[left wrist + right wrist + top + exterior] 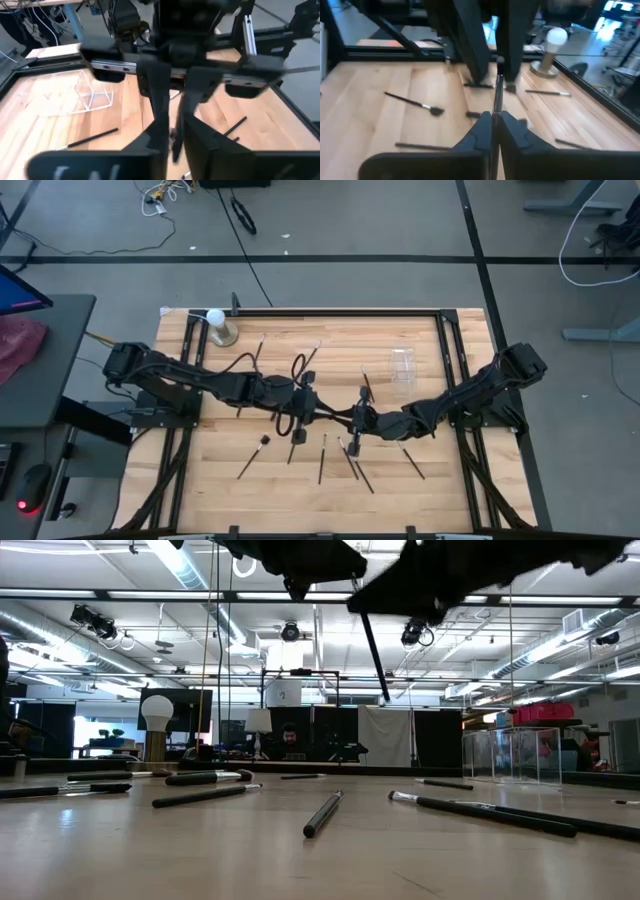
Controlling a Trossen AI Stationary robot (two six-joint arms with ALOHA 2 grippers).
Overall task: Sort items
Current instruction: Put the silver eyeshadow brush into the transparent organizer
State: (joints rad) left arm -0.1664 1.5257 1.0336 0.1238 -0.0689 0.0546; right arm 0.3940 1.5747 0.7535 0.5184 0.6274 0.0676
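Mid-table handover, high above the wood: right gripper [495, 120] pinched tight on a thin dark brush [374, 655] hanging upright, left gripper [300, 402] just beside at nine o'clock, fingers slightly parted. Best to keep the pinch firm, let left clear fully. Other items [322, 458] scattered toward six o'clock

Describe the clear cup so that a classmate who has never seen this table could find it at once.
Start at the wooden table and look toward its far right part, beyond the right arm. The clear cup stands there by itself. Unlike the thin dark brushes lying flat nearby, it is see-through and boxy.
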